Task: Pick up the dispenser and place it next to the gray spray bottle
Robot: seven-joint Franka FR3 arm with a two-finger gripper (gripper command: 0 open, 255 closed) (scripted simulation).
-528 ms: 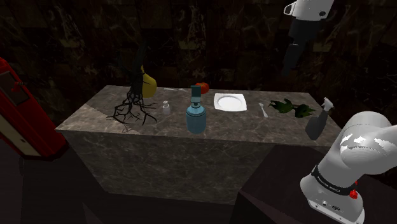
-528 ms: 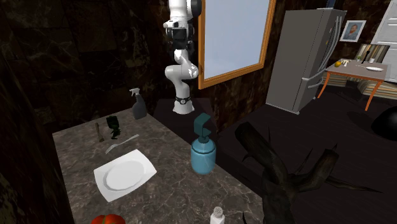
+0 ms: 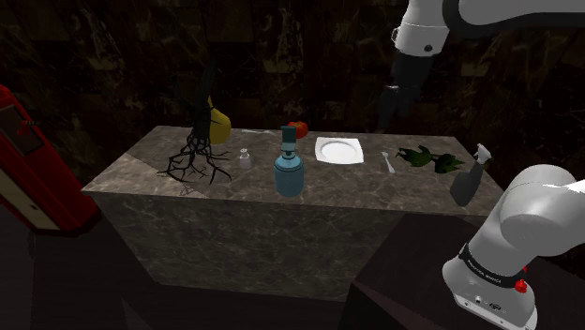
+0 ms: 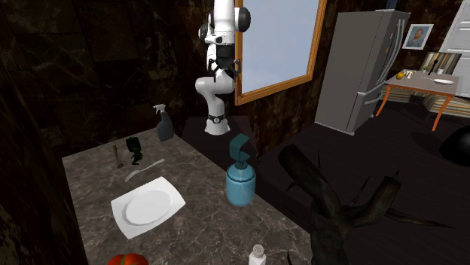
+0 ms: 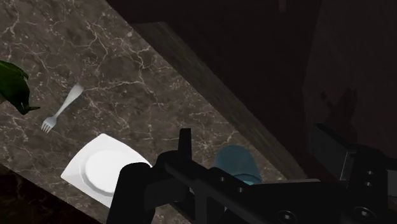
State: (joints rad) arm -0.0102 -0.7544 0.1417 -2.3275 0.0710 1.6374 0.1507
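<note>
Across the shoulder view from the left, the dark, white-veined stone counter first carries a black, root-like tangle of branches with a yellow lump behind it. Next comes a small pale shaker.

The dispenser stands upright near the counter's front edge, about midway along. It has a rounded blue body, a narrow neck and a darker teal pump head. Behind it lies a red tomato, and to the right of that is a white square plate with a round well.

The gripper hangs high over the counter, seen in this view above a pale fork. It is up and to the right of the dispenser and well apart from it. It is black against a dark wall, so I cannot tell whether its jaws are spread or pressed together.

Further right is a dark green thing, perhaps a leafy vegetable. At the counter's right end stands the gray spray bottle, angular with a lighter trigger head.

In the wrist view the dispenser's blue top shows just past the gripper's black body, with the plate close beside it on the stone.
</note>
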